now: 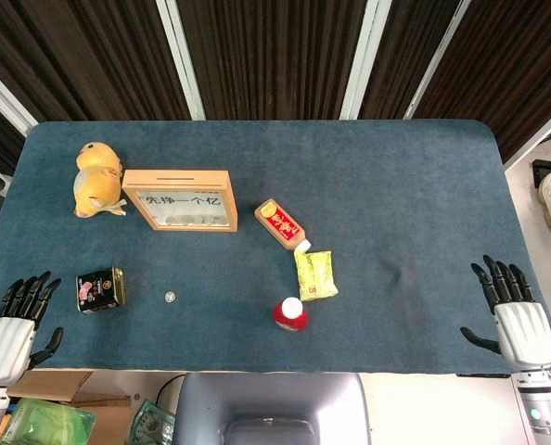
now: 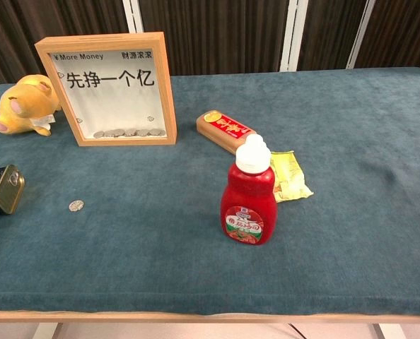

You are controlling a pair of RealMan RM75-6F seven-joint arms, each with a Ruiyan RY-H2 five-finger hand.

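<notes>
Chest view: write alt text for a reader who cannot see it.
A red ketchup bottle stands upright near the front of a blue table, a yellow packet just behind it. Further back are a wooden coin frame, a lying tan bottle and a yellow plush toy; a coin and a tin lie at left.

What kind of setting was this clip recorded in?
Probably a lab or studio teleoperation bench, not a home. A table covered in blue cloth holds unrelated props: a ketchup bottle, a wooden coin-bank frame and a plush toy, with dark slatted wall panels behind.
</notes>
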